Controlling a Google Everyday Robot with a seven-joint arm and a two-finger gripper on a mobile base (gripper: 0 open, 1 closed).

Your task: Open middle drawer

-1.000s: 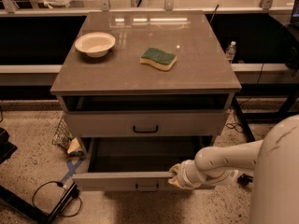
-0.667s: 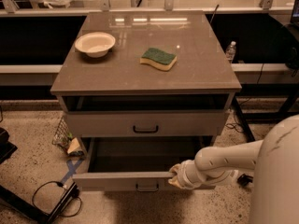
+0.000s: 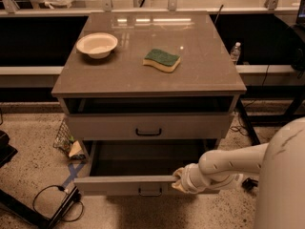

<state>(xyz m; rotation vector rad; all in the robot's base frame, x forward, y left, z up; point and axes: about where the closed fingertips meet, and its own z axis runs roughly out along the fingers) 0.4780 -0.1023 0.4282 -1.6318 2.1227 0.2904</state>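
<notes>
hidden parts: the gripper [image 3: 178,180] is a pale lump at the end of the arm [image 3: 228,163]; its shape is hard to make out, and whether it is clenched or released cannot be told.
cut off: the robot body [image 3: 284,180] runs out of view at the right and bottom edges.
below the drawer: whatever lies under the pulled-out front is covered by it.
dark areas: the slot just under the front edge of the counter [image 3: 205,68] and the inside of the open drawer are shadowed; no contents can be made out.
middle drawer [image 3: 119,185]: pulled well out below the front edge of the counter, its front standing forward of the upper drawer [image 3: 105,127], which is shut.
drawer handle [image 3: 150,192]: small black bar at the centre of the front, partly cut by the lower rim.
gripper position: at the top edge of the middle drawer's front, right of the handle and touching the front, well left of the counter's front right corner.
bowl [image 3: 97,45]: near the counter's left edge, towards the back.
sponge [image 3: 162,60]: near the counter's middle, well apart from the bowl.
</notes>
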